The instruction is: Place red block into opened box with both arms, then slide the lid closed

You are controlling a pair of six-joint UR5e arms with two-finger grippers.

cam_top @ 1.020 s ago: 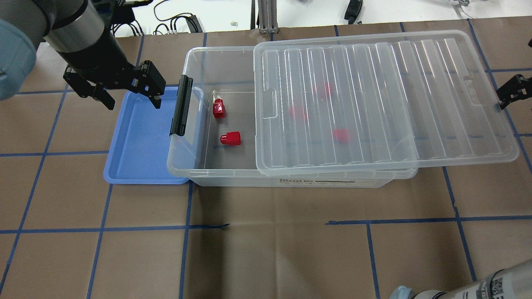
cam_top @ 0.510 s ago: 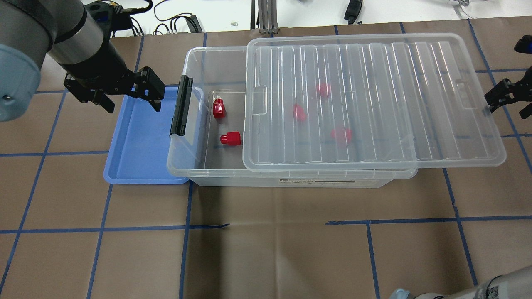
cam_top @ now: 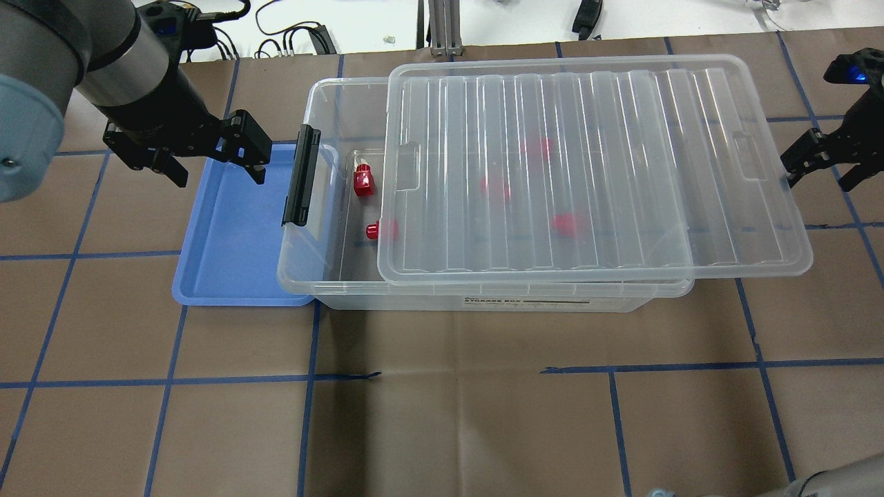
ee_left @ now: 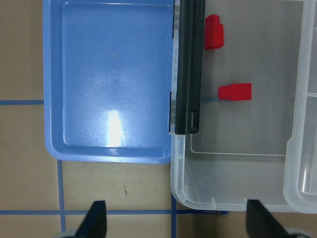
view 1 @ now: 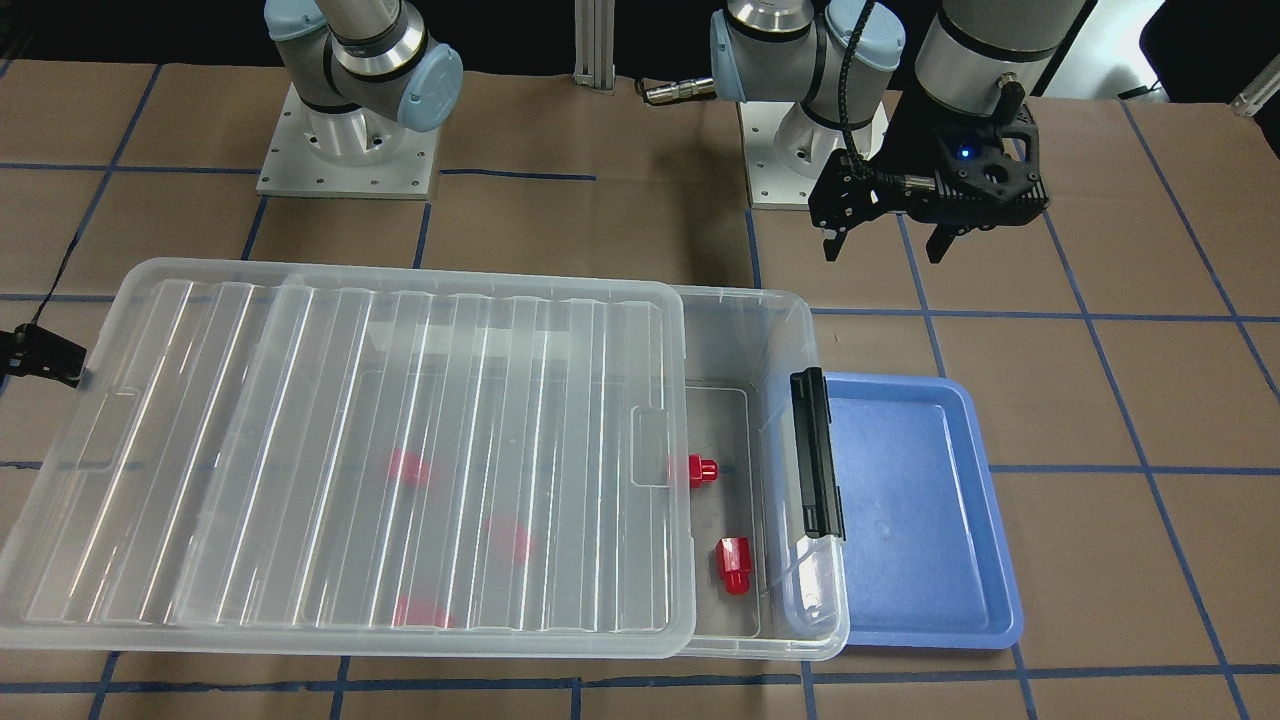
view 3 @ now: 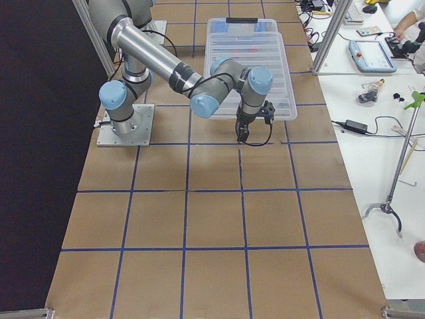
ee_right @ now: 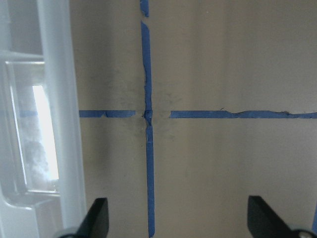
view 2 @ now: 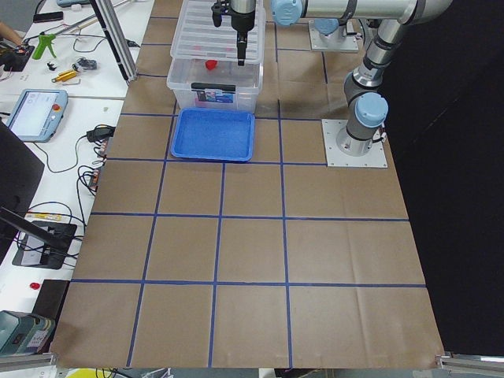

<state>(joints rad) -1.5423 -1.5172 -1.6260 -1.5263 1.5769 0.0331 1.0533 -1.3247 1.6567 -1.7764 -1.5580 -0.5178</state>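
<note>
The clear box (cam_top: 324, 276) stands mid-table, its black latch bar (cam_top: 302, 176) on the left end. The ribbed lid (cam_top: 594, 166) lies on top, shifted right, so the left end stays uncovered and the lid overhangs the right end. One red block (cam_top: 362, 181) lies in the uncovered part, another (cam_top: 378, 230) half under the lid's edge, and three more show blurred through the lid. My left gripper (cam_top: 214, 166) hangs open and empty over the blue tray's near edge. My right gripper (cam_top: 818, 178) is open, one finger (cam_top: 793, 169) at the lid's right short edge.
A blue tray (cam_top: 228, 235) with nothing in it touches the box's latch end. Brown paper with blue tape lines covers the table. Cables and a metal post sit beyond the far edge. Both arm bases (view 1: 345, 150) stand on the robot's side.
The lid has slid left over the box, now half covering the nearer red block. My right gripper moved left along with it. My left gripper has barely moved.
</note>
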